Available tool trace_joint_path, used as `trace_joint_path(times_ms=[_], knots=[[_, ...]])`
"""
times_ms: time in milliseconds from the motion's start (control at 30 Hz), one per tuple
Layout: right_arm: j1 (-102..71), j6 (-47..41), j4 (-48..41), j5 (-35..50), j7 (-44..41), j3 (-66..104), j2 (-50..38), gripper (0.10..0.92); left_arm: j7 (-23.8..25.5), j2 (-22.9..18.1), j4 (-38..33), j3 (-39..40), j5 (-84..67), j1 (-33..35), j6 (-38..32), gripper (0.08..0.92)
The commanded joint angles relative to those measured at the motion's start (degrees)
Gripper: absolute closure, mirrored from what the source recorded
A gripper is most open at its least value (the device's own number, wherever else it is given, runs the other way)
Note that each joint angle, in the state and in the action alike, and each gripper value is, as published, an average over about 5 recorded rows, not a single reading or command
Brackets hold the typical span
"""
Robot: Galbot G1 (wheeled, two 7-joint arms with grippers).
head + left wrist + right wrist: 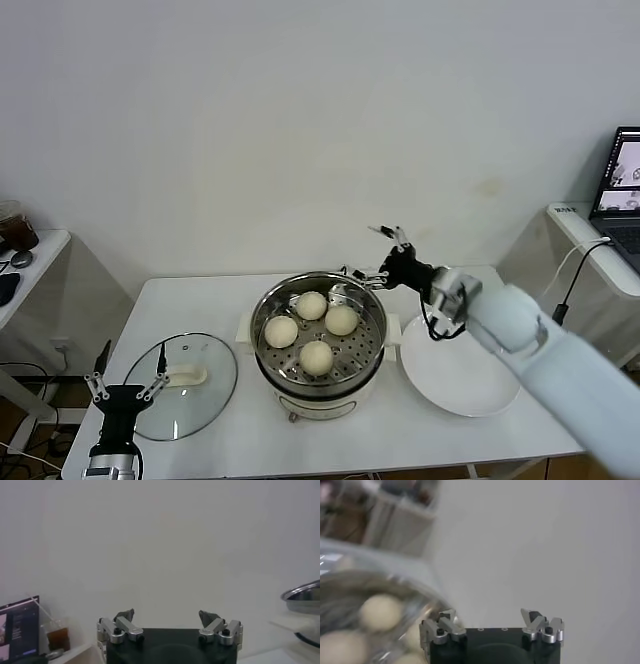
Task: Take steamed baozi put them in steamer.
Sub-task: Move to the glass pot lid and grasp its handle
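Several cream-white baozi lie on the perforated tray inside the shiny steel steamer at the table's middle. They also show blurred in the right wrist view, inside the steamer's rim. My right gripper is open and empty, held above the steamer's far right rim; in its wrist view nothing lies between the fingers. My left gripper is open and empty, parked at the front left by the glass lid; its wrist view shows mostly the wall ahead.
A flat white plate lies bare right of the steamer, under my right arm. The round glass lid with a white handle lies left of the steamer. A laptop stands on a side table at far right.
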Motion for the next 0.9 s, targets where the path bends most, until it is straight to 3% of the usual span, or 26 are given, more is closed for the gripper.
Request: trace_joint_path(times_ms=[33,233,500,900], knots=[[-43.6,30.2,1.0,-19.8,0.4,43.1,29.6,0.203,-0.8,-0.2,0.5,0.4,5.5,-0.1,-0.1,0.177],[-49.3,32.1,0.5,-19.5,-0.7,49.5,41.3,0.203,-5.6,1.9,4.0,-1.4,22.3,-1.7,4.9,0.177],[-55.5,25.6,1.3,-16.0,1.9,51.5,43.7,0.203,-10.7,7.6,13.7,-6.6,59.4,-1.3,4.9,0.177],[-57.0,22.3,-1.0,-14.0,3.1,51.6,43.4,0.203,-9.9,8.9,18.9,-3.8,76.2,-2.8,6.2,0.177]])
